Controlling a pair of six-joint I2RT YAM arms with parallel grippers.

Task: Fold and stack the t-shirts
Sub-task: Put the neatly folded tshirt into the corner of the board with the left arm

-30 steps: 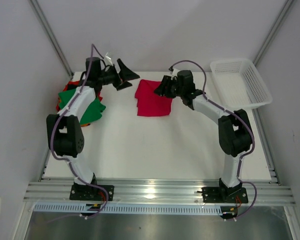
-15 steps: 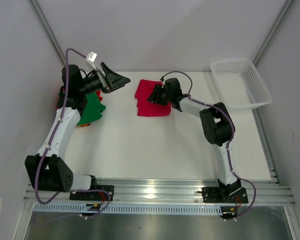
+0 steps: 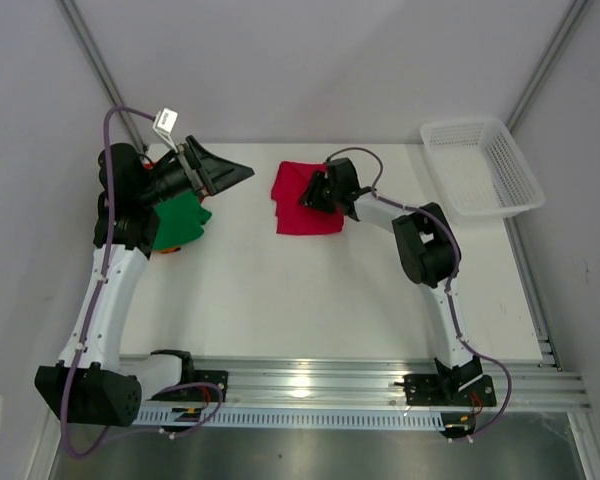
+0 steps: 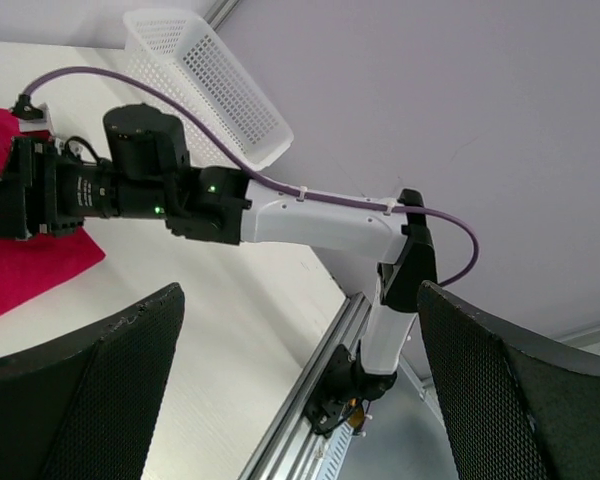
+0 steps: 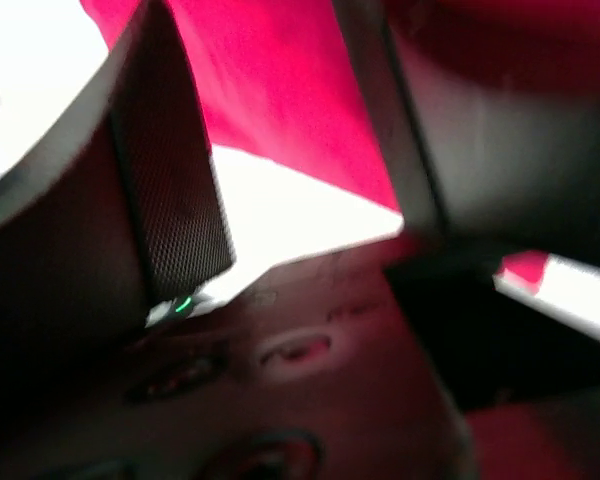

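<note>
The crimson t-shirt lies folded into a flat, roughly square pad at the far middle of the matte white table. Its cloth is soft and plain, with layered edges showing on its left side. The right gripper sits low over its upper right part. In the right wrist view, its 2 fingers stand partway apart, their black pads finely dotted. Red cloth and white tabletop show in the gap. That view is blurred and the tips are cut off, so whether any cloth is pinched cannot be told.

The left gripper is raised above the table's far left, pointing right toward the crimson shirt. Its jaws are spread wide and hold nothing. Its broad black fingers carry a fine mesh-like grip texture.

Under the left arm, a green t-shirt lies rumpled at the left edge of the table. An orange t-shirt peeks out beneath it.

A white plastic mesh basket, rectangular with perforated walls, sits at the far right corner, well apart from the shirts.
</note>
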